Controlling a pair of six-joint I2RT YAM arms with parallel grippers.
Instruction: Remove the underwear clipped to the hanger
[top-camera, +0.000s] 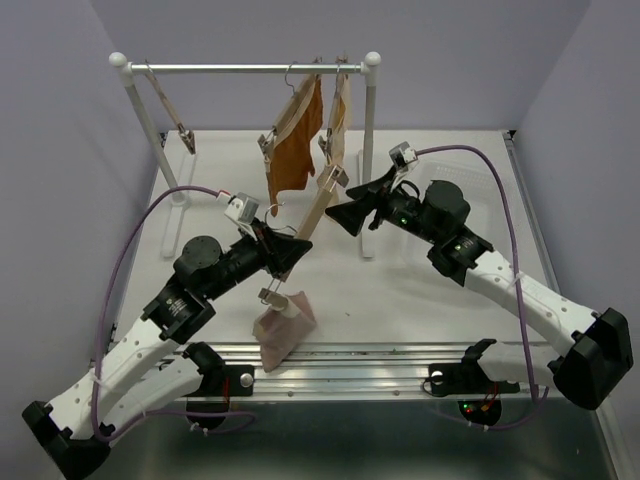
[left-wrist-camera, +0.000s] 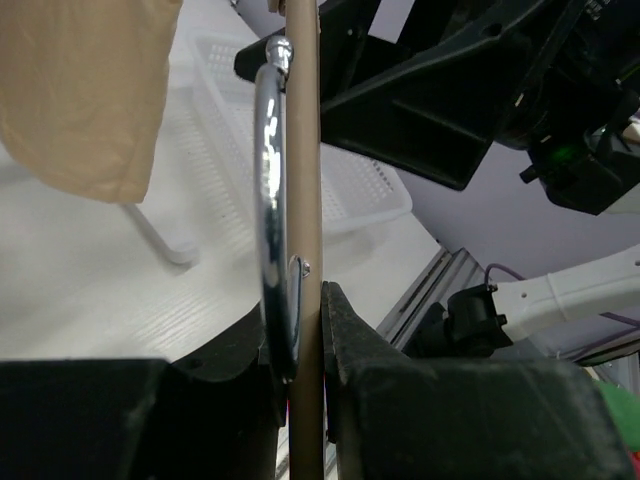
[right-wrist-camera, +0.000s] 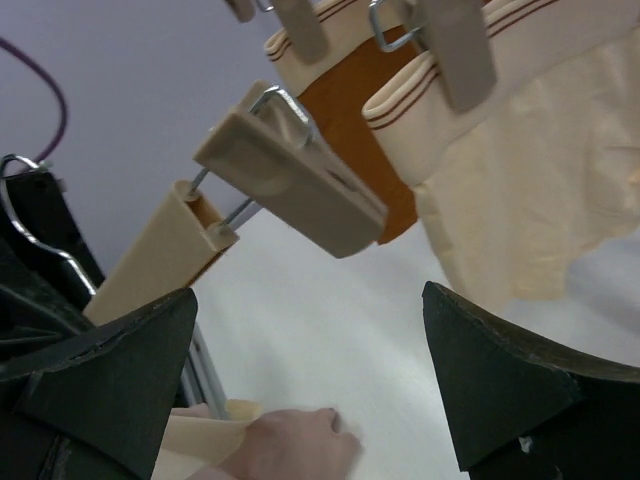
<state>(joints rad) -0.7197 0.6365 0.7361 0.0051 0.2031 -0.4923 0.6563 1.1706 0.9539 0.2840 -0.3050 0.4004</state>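
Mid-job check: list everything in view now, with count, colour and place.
Rack: 1, white posts, metal rail, back of table.
Hangers on rail: 3, beige with clips; one bare at left, two at right carrying underwear.
Rust-brown underwear: 1, clipped to a right-hand rail hanger.
Beige underwear: 1, just right of it.
Held hanger: 1, beige, tilted, mid-table.
Pink underwear: 1, at its lower end, near the front edge.
Basket: 1, white, table's right side.
Table: 1, white.
Left gripper: black, shut on the held hanger.
Right gripper: black, open at its upper clip.
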